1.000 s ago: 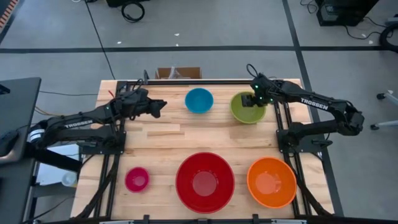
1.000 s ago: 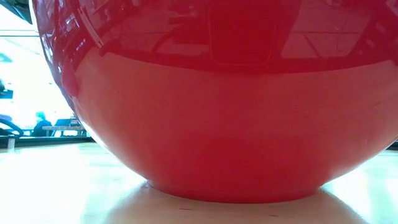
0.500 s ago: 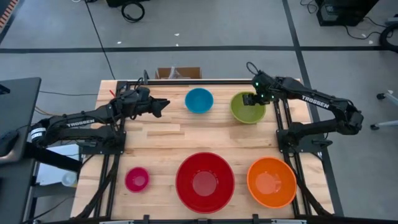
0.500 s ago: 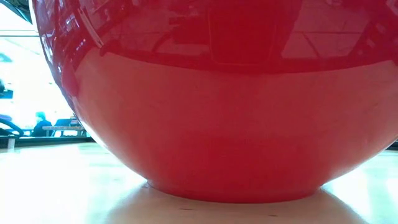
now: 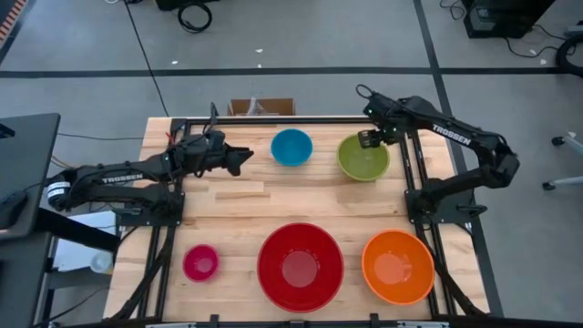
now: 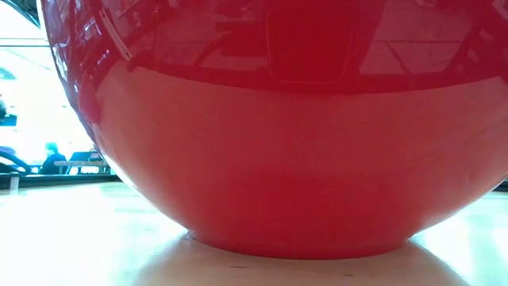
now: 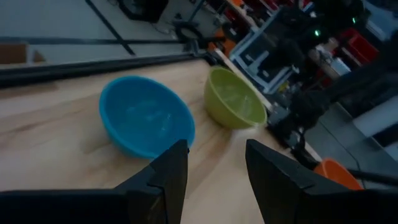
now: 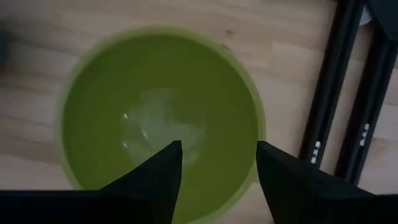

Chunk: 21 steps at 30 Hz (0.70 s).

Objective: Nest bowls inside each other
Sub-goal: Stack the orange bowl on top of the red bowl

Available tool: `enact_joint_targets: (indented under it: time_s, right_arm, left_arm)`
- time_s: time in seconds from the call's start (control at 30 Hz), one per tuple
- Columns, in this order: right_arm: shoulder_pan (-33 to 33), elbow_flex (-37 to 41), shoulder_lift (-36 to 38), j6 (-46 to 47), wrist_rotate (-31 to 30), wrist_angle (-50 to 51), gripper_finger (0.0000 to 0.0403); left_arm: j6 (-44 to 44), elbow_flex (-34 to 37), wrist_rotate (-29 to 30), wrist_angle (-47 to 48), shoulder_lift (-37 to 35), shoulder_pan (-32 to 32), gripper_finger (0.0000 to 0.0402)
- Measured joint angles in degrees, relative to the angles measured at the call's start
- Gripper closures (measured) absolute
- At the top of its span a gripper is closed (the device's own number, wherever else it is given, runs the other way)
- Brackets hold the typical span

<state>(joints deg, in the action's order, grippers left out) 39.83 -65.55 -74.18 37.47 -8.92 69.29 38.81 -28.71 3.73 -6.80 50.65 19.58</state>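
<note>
Five bowls rest upright on their bases on the wooden table. The blue bowl (image 5: 291, 147) and the olive-green bowl (image 5: 363, 158) stand at the far side. The pink bowl (image 5: 200, 262), red bowl (image 5: 300, 266) and orange bowl (image 5: 397, 266) stand along the near side. My left gripper (image 5: 244, 160) hovers open left of the blue bowl (image 7: 146, 121) and points toward it. My right gripper (image 5: 367, 139) hangs open above the green bowl's far rim, with the green bowl (image 8: 161, 118) below its fingers. The red bowl (image 6: 270, 127) fills the low view.
Black frame rails (image 8: 339, 99) run along the table's right edge, close beside the green bowl. A cardboard box (image 5: 261, 107) sits just beyond the far edge. Bare wood (image 5: 273, 196) lies between the far and near bowls.
My right gripper has risen and drawn back toward the table's far edge, from over the green bowl's middle to above its far rim, and it has stayed open. The green bowl has stayed in place.
</note>
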Motion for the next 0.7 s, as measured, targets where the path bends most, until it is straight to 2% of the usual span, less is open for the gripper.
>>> enact_joint_targets:
  time_s: [0.17, 0.7]
  right_arm:
    - [0.28, 1.77, -2.29, 1.59, -5.00, 2.37, 0.0193]
    - [1.56, 11.71, -6.33, 7.67, -4.20, -0.67, 0.0193]
  left_arm:
    - [-0.50, 0.02, 0.02, 1.74, 0.05, -3.18, 0.0237]
    - [0.58, 0.02, 0.02, 9.65, -0.01, -4.08, 0.0237]
